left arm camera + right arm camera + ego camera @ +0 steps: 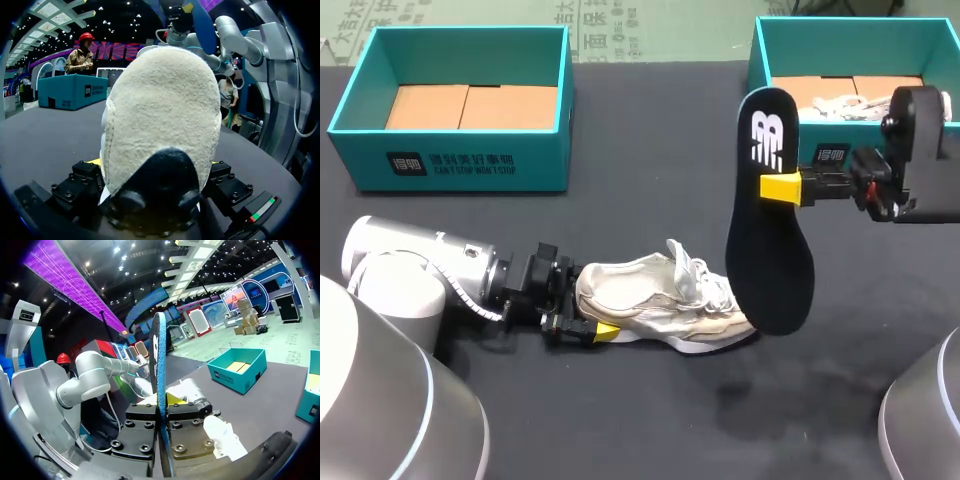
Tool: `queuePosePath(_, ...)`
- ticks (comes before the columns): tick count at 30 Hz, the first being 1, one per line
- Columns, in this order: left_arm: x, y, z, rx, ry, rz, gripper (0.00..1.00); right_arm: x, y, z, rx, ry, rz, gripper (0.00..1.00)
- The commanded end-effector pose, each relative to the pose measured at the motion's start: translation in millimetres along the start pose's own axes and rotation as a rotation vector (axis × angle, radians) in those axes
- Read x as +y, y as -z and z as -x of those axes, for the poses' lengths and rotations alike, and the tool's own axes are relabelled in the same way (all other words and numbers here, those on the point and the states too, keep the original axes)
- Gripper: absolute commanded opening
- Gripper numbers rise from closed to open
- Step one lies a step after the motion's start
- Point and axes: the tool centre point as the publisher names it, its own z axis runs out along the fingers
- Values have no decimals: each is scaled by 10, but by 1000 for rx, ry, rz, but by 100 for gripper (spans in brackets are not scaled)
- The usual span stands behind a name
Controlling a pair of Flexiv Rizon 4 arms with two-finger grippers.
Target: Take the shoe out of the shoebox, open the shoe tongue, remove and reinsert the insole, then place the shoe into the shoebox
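R gripper gripped insole upright at toe of sneaker, L gripper clamped its heel; reinsertion likely req'd toe-first feed.

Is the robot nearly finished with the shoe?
About halfway. Done: the shoe lies out on the table, insole pulled out. In hand: the right gripper holds the insole in the air, the left gripper grips the heel. Left: insole back in, shoe into a shoebox.
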Motion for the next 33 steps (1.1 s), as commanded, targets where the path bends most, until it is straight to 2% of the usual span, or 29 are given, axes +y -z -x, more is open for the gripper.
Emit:
queuePosePath(1,18,-5,8,-1,1,1,0,-80,62,-149,-25,3,11,0)
queuePosePath(8,18,-5,8,-1,1,1,0,-134,119,-241,-35,0,17,0)
queuePosePath(16,12,-2,10,0,0,1,0,-134,119,-241,-35,0,17,0)
queuePosePath(18,0,14,11,3,5,2,29,-134,119,-241,-35,0,17,0)
queuePosePath(19,-6,26,6,1,1,6,50,-134,119,-241,-35,0,17,0)
queuePosePath(20,-16,40,1,-2,-1,6,92,-134,119,-241,-35,0,17,0)
queuePosePath(21,-27,55,-5,-2,0,6,100,-134,119,-241,-35,0,17,0)
queuePosePath(28,-64,132,-43,-15,-16,38,100,-134,119,-241,-35,0,17,0)
queuePosePath(33,-48,174,-91,-36,-37,110,100,-134,119,-241,-35,0,17,0)
